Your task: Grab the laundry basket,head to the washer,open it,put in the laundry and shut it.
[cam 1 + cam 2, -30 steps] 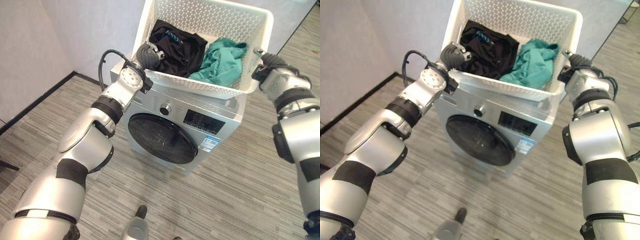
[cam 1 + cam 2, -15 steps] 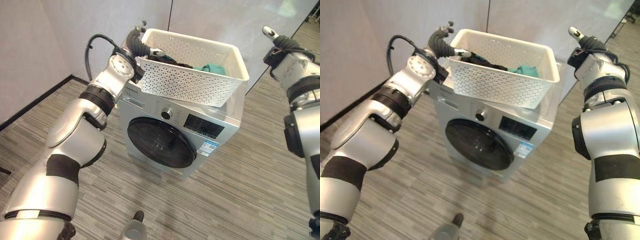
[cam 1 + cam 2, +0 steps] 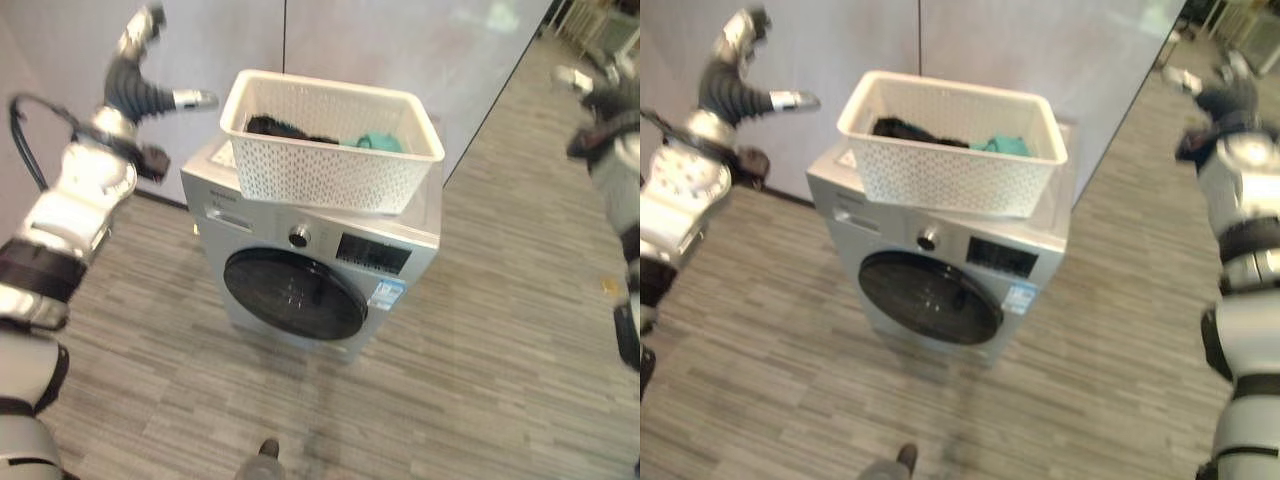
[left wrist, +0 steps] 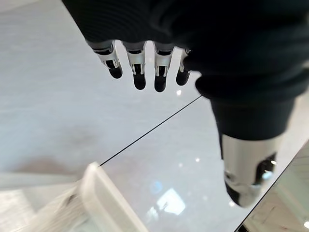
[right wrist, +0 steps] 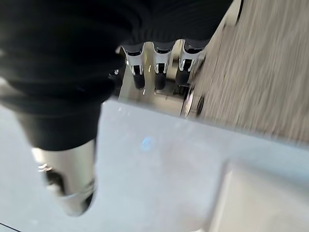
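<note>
Basket [image 3: 330,150]: white plastic, rectangular, walls pierced with small holes, smooth rolled rim. It sits on top of the washer [image 3: 310,260], well apart from the fingers of either hand and between them. Neither hand touches it.

Laundry: a black garment [image 3: 285,127] and a teal garment [image 3: 380,143], both soft and crumpled, lying inside the basket just below the rim.

Washer: silver-grey front loader, boxy, with a round dark glass door [image 3: 293,294] that is shut, a knob and a dark display panel above it. Smooth hard casing.

Left hand [image 3: 135,75]: raised high, beside the basket's near corner but clear of it. Fingers straight and spread, thumb held out apart, holding nothing; the left wrist view shows the same row of fingers [image 4: 137,65] extended over a pale wall and a corner of the basket rim.

Right hand [image 3: 1215,90]: raised to the right of the basket, well apart from it. Fingers straight and relaxed in the right wrist view, thumb apart, empty.

Floor [image 3: 480,380]: grey wood-grain planks. Wall behind: pale smooth panels.

Step in hand, as I judge it: drawing the hands back from the basket set on the washer. To do it well, both hands should keep their fingers open and move away from the basket smoothly. The basket overhangs the top slightly, so the rising arm should stay clear of its rim to avoid tipping it.
</note>
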